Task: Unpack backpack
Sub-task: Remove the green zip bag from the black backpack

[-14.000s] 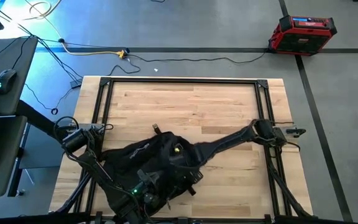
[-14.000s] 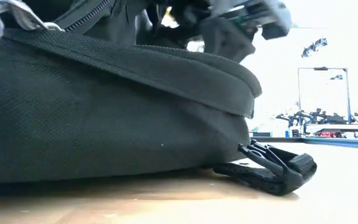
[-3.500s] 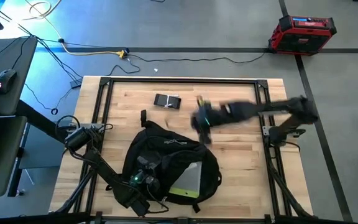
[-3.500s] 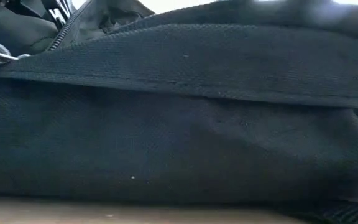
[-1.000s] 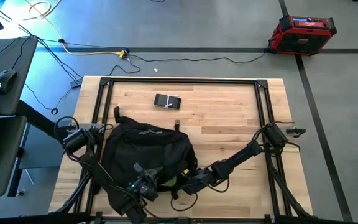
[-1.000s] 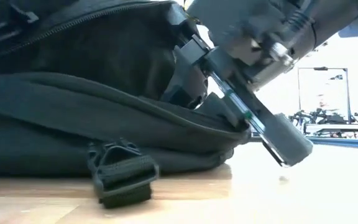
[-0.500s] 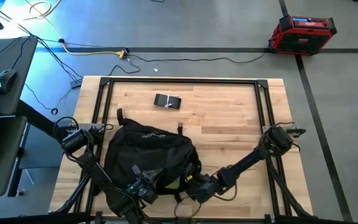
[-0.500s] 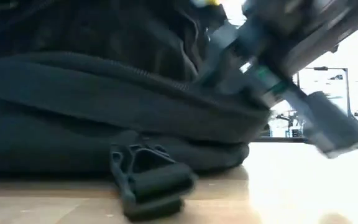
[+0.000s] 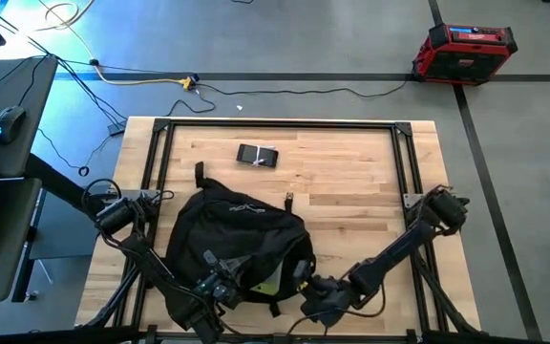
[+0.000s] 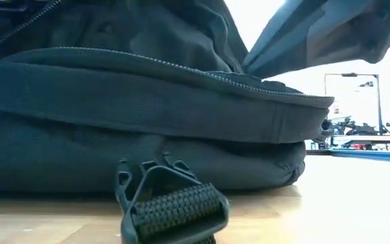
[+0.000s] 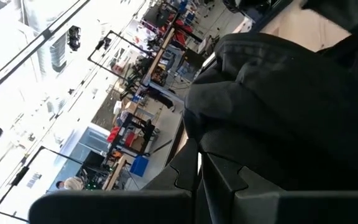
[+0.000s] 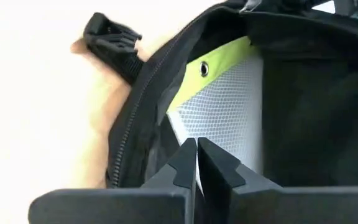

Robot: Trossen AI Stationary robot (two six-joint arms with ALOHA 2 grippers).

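Observation:
The black backpack (image 9: 242, 239) lies on the wooden table near its front edge, with its opening toward the near side. In the low view, the backpack (image 10: 134, 115) fills the picture. A translucent mesh pouch with neon-yellow trim (image 12: 225, 106) sits in the opening, and a strip of the pouch (image 9: 267, 284) shows from above. My left gripper (image 9: 223, 286) is shut at the backpack's near edge. My right gripper (image 9: 304, 284) is shut at the opening's right side. A strap buckle (image 10: 171, 203) rests on the table. My left gripper (image 11: 199, 167) is shut on a fold of the backpack's black fabric (image 11: 219, 146) at the near edge of the bag, coming in level; how many layers cannot be told. The bag rests on the table. My right gripper (image 12: 196, 152) is shut on nothing, its fingertips just over the pouch's lower edge (image 12: 188, 134), slanting down into the opening from the near right. Most of the pouch stays inside the bag.
A small dark object (image 9: 256, 155) lies on the far part of the table. The black frame rails (image 9: 404, 172) run along the table's sides. Bare wood (image 9: 351, 182) lies to the right of and beyond the backpack.
My right gripper has drawn back toward the table's near right corner and risen a little. The backpack has swung and slid toward the right, its far end moving most, while its near edge stays at my left gripper. The strap buckle has shifted right along the table.

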